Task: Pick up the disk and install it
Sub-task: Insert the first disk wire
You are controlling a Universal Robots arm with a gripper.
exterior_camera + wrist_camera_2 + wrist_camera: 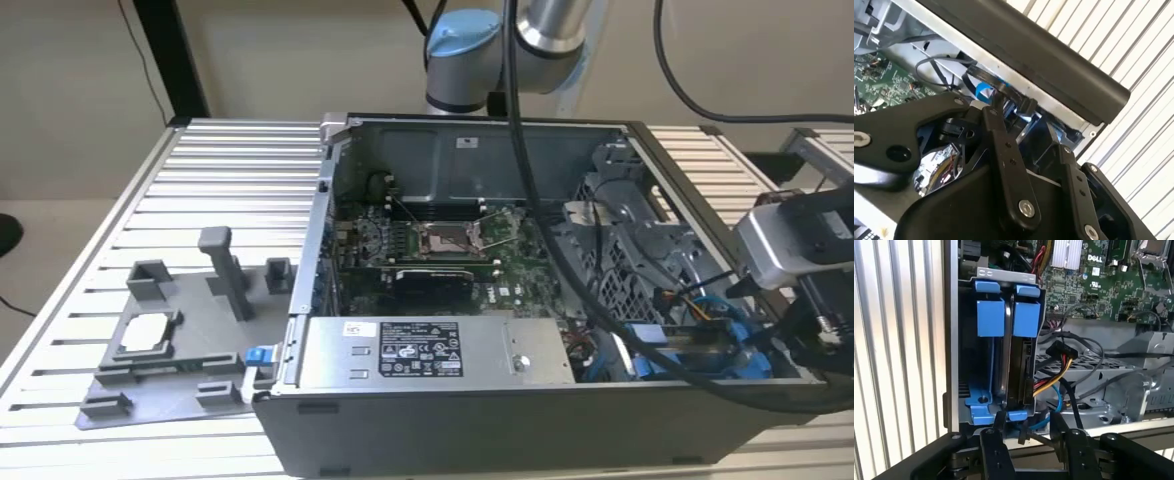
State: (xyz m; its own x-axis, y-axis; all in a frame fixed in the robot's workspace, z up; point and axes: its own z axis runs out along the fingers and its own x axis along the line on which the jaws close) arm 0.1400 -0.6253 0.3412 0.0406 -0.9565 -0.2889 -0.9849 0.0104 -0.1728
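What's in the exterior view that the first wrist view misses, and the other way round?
Extra in the exterior view: the grey holder beside the computer case, and the long grey box with its label. Extra in the first wrist view: two blue tabs side by side, with red and yellow wires nearby. Both share the green circuit board.

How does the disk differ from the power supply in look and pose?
The disk stands on edge in its bay; the power supply lies flat, label up. The disk carries a blue plastic bracket; the power supply is bare grey metal. Both sit inside the computer case.
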